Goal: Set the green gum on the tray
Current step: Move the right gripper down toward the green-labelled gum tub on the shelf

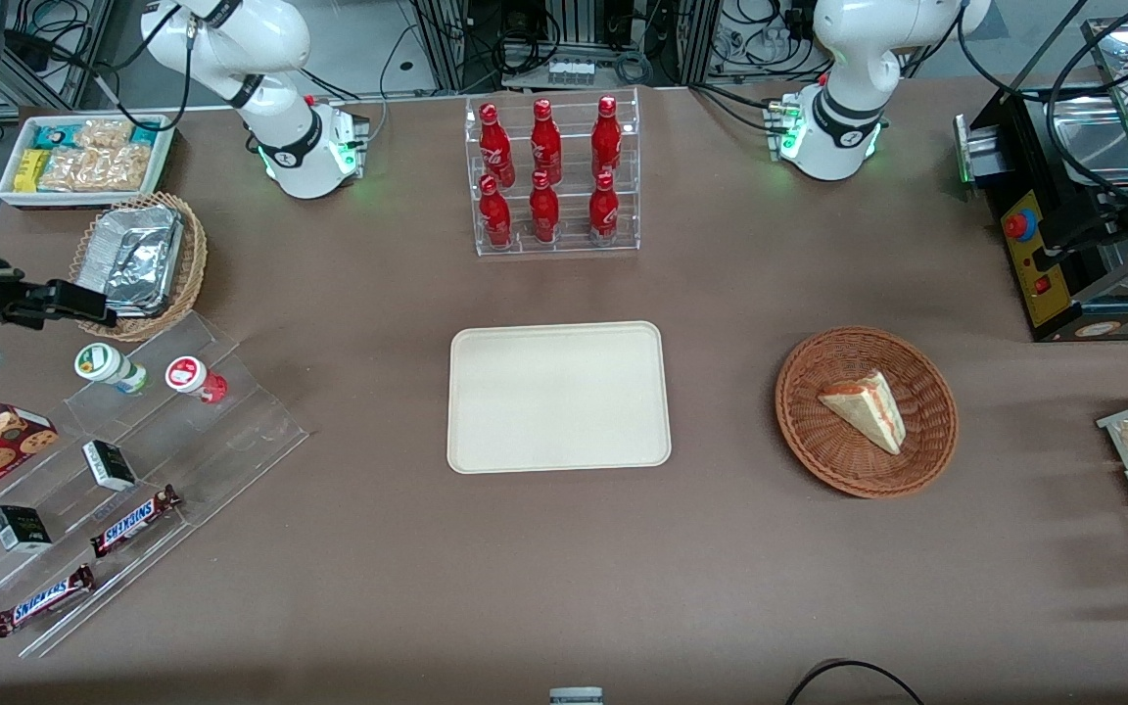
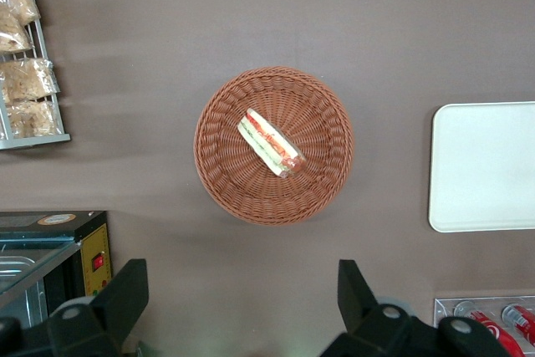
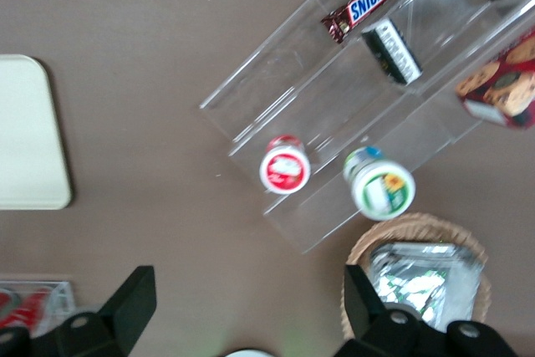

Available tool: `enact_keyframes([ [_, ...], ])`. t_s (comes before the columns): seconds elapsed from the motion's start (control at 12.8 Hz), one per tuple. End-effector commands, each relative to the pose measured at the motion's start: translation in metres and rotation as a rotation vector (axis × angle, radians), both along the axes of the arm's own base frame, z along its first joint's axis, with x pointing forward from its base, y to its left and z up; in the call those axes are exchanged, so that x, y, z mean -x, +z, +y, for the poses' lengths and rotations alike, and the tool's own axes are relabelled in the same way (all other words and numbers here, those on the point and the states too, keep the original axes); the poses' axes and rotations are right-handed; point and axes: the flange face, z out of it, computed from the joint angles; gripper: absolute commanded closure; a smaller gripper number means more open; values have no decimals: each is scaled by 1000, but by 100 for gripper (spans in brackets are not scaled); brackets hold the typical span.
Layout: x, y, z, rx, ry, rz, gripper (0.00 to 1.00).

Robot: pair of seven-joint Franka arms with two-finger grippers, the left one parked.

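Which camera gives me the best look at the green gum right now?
The right wrist view: the green gum fills more of it, lid mark plain, standing on the clear stand beside the red-lidded bottle, with the open gripper above. The front view shows it smaller. The left wrist view misses it.

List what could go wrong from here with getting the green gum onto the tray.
1. The green gum stands right beside the look-alike red-labelled bottle on the clear stepped display; the open gripper, hovering above both, might descend on the wrong one or knock it over.
2. The wicker basket holding the foil tray sits close by, so a finger could clip its rim.
3. The tray lies well away toward the table's middle; a loose grip on the round bottle could drop it in transit.
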Motion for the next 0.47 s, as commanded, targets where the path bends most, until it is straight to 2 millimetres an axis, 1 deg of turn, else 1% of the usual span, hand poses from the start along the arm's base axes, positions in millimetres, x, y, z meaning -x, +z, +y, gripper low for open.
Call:
enact_keyframes([
  [0.0,13,-33,-36,-6,196,-69,0],
  [0.08,18,-43,-45,-7,262,-90,0],
  [0.16,23,-54,-47,-4,333,-114,0],
  [0.23,29,-62,-55,5,393,-147,0],
  [0.39,36,-87,-67,24,523,-195,0],
])
